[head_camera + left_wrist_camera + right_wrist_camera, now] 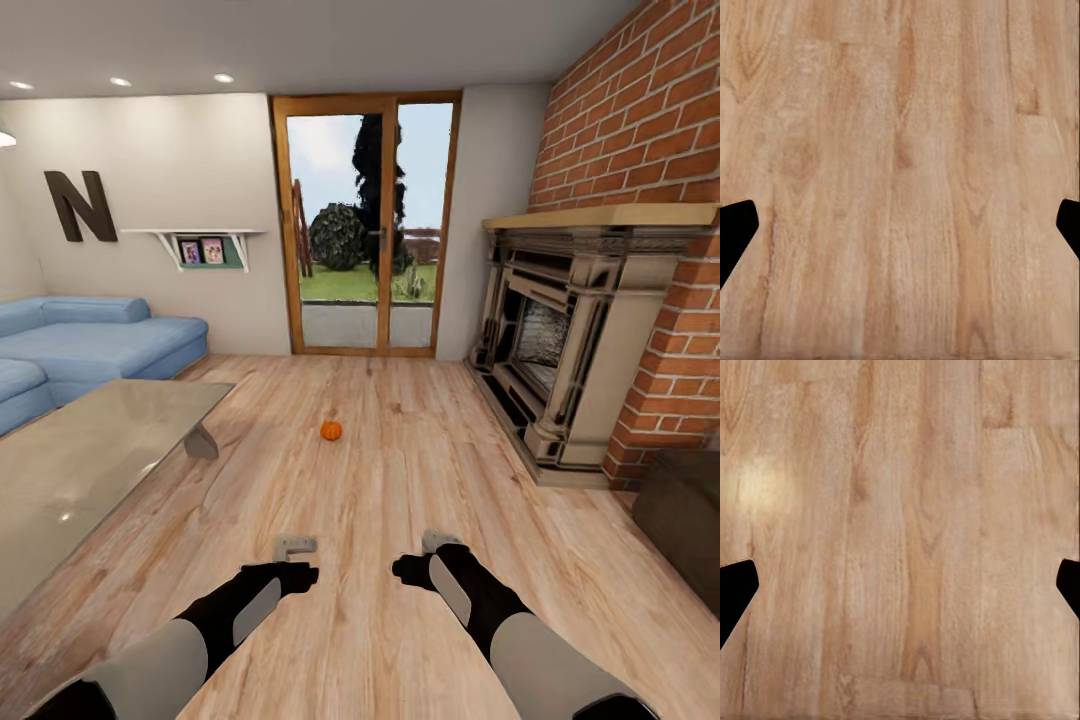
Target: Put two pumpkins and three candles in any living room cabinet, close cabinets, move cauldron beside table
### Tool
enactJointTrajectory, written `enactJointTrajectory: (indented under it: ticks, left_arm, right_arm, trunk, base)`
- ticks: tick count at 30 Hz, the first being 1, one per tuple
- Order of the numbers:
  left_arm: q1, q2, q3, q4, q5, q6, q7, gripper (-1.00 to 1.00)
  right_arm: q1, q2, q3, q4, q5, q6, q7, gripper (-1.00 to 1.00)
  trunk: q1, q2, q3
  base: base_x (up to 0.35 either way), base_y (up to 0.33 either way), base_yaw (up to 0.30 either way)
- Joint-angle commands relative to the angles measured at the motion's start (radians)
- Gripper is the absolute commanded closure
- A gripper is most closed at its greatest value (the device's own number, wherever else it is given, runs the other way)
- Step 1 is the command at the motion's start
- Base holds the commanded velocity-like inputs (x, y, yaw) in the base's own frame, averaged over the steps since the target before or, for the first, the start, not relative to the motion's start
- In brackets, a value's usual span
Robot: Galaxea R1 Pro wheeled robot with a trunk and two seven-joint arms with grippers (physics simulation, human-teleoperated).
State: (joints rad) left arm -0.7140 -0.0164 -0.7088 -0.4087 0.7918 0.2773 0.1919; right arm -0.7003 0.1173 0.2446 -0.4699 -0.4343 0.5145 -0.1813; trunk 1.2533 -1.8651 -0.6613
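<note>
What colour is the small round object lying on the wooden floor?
The pumpkin is orange; the head view shows it best, on the floor before the glass door.

Pumpkin [331, 430] lies on the floor [400, 520] at 12 o'clock; sofa [90, 460] at 10, fireplace [560, 370] at 2.
</note>
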Motion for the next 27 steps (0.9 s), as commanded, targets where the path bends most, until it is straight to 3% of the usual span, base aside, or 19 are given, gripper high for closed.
enactJointTrajectory:
  ticks: [1,19,27]
  left_arm:
    - [-0.001,0.001,-0.009,-0.002,0.011,0.002,0.009,-1.00]
    - [-0.001,0.000,-0.011,-0.002,0.011,0.002,0.009,-1.00]
    - [-0.001,0.001,-0.011,-0.002,0.011,0.002,0.009,-1.00]
  right_arm:
    - [-0.001,-0.001,0.007,-0.001,-0.011,0.003,-0.009,-1.00]
    - [-0.001,-0.001,0.007,-0.001,-0.011,0.005,-0.009,-1.00]
    - [-0.001,-0.001,0.007,-0.001,-0.012,0.005,-0.009,-1.00]
  trunk:
    - [-0.001,-0.001,-0.001]
    - [-0.001,-0.001,0.006]
    - [-0.001,-0.001,0.010]
  base:
    - [-0.326,0.000,-0.279]
    - [-0.327,0.000,-0.280]
    - [-0.165,0.000,-0.280]
